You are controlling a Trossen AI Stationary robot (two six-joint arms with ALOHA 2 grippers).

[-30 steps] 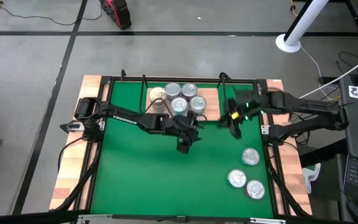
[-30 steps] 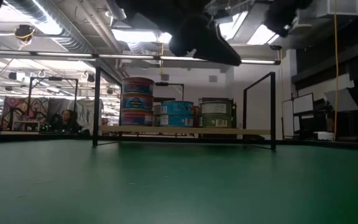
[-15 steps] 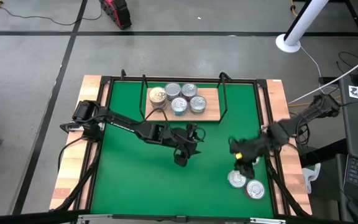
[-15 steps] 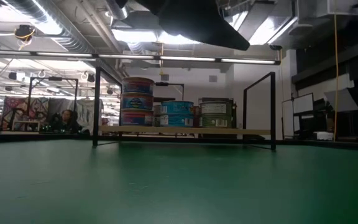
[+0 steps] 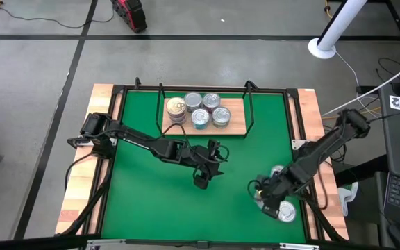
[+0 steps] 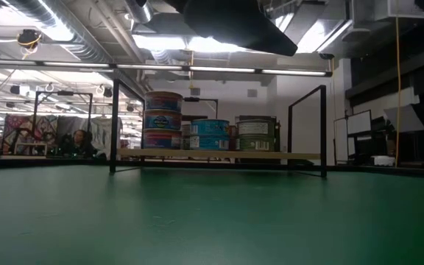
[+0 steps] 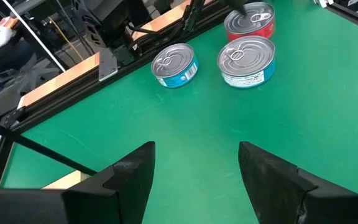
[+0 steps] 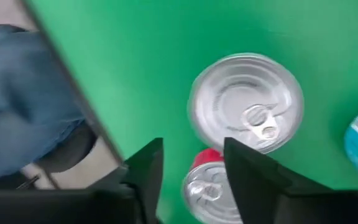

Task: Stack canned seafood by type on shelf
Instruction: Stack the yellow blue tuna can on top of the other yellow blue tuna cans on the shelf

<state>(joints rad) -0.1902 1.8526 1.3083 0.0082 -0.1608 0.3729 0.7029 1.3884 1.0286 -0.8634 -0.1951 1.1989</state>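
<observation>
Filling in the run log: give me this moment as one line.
left gripper: open, empty, over mid-mat | right gripper: open, empty, above loose tins | red tin between fingers, ungrasped | shelf: five stacks

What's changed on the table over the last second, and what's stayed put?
The right tool swung from beside the shelf down to the loose tins at the mat's near right corner, and now hangs over them, jaws apart, holding nothing. The left tool drifted slightly toward the near edge, open and empty. The stacked tins on the shelf and the loose tins did not move.
</observation>
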